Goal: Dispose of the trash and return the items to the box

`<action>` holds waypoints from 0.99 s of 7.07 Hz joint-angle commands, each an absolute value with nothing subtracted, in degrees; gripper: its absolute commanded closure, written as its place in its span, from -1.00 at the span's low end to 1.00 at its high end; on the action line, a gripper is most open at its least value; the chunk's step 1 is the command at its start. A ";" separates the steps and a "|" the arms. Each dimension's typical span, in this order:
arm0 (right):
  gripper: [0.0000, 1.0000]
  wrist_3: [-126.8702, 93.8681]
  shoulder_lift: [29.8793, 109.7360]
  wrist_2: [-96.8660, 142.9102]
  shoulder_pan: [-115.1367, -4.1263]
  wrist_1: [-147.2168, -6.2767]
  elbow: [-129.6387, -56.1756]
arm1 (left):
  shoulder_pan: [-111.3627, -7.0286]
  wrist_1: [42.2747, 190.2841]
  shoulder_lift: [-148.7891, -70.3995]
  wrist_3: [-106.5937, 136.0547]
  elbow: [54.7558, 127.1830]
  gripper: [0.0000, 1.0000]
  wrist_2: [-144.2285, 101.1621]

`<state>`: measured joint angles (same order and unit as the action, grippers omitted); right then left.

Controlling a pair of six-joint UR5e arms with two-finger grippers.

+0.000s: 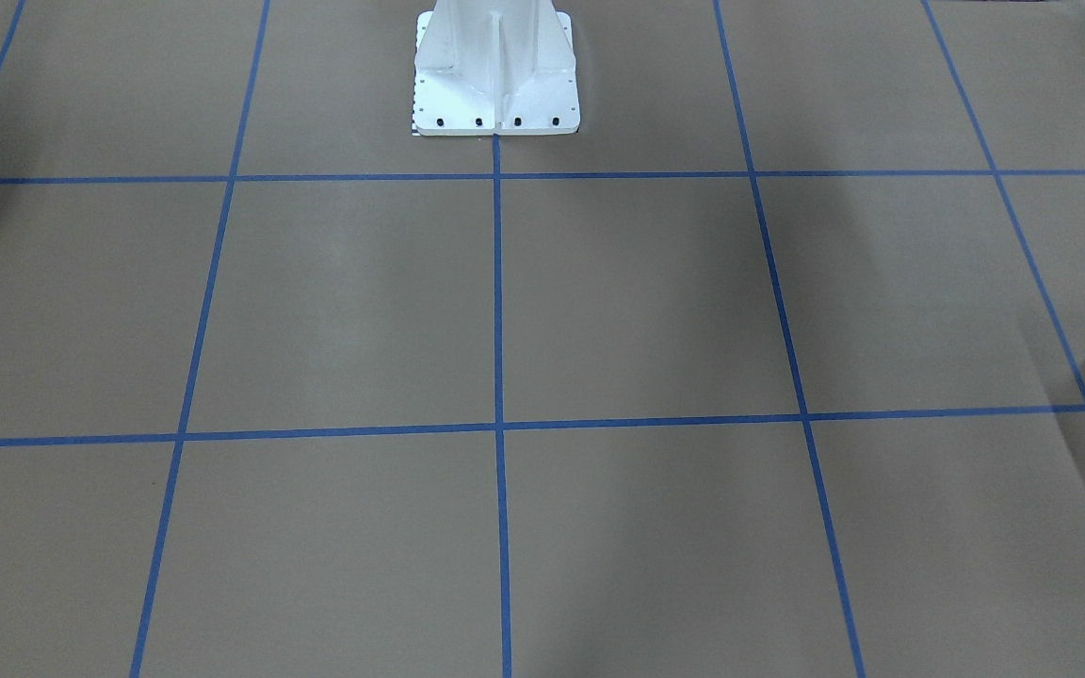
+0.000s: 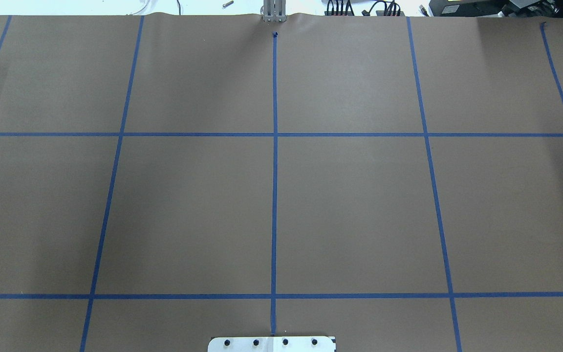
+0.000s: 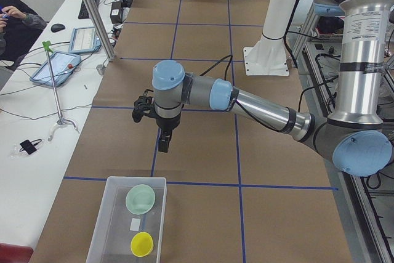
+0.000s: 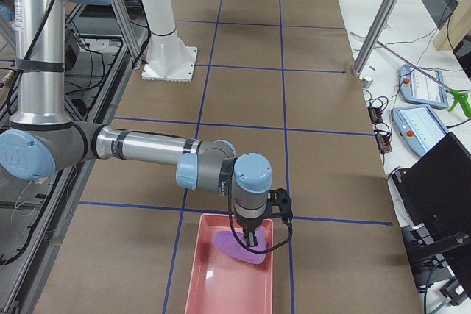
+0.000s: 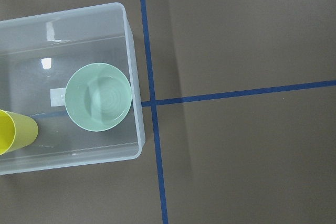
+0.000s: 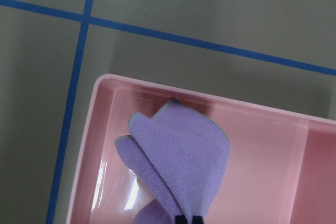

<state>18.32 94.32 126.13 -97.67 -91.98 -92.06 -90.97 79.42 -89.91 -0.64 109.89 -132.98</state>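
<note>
Desk [image 2: 350, 210]: brown paper cover, blue tape grid, bare across the two central views. Left arm [image 3: 258, 106]: the near arm in the left-end view, stretched low over the desk toward the end with the clear box. Right arm [image 4: 147, 148]: the near arm in the right-end view, reaching out to the opposite end, wrist over the pink bin. White pedestal [image 1: 495, 75]: bolted at the desk's robot-side edge on the centre tape line. Pink bin [image 6: 262, 140]: rectangular, just outside a tape line. Clear box [image 5: 63, 30]: rectangular, translucent, one short wall just beside a tape crossing. Purple cloth [image 6: 184, 156]: folded, hanging inside the pink bin, lower part at or near the floor. Green bowl [image 5: 98, 97]: upright in the clear box, at the end nearer the crossing. Yellow cup [image 5: 13, 129]: upright in the same box, apart from the bowl. Right pincer [image 6: 188, 219]: clenched on the cloth's upper fold, dark tips close together. Left pincer [image 3: 163, 144]: pointing down above the desk, near the clear box but outside it; released or clenched, cannot tell.
</note>
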 commanded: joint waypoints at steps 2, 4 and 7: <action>1.00 17.84 95.18 126.39 -97.30 -92.11 -91.84 | -90.97 79.45 -90.00 -0.44 110.04 -0.97 -133.07; 1.00 14.95 97.02 129.19 -95.81 -91.85 -91.85 | -90.97 79.37 -89.91 -0.53 110.04 -0.98 -133.07; 1.00 11.63 97.91 129.37 -93.00 -91.15 -92.37 | -90.97 79.37 -89.82 -0.44 109.95 -0.98 -133.07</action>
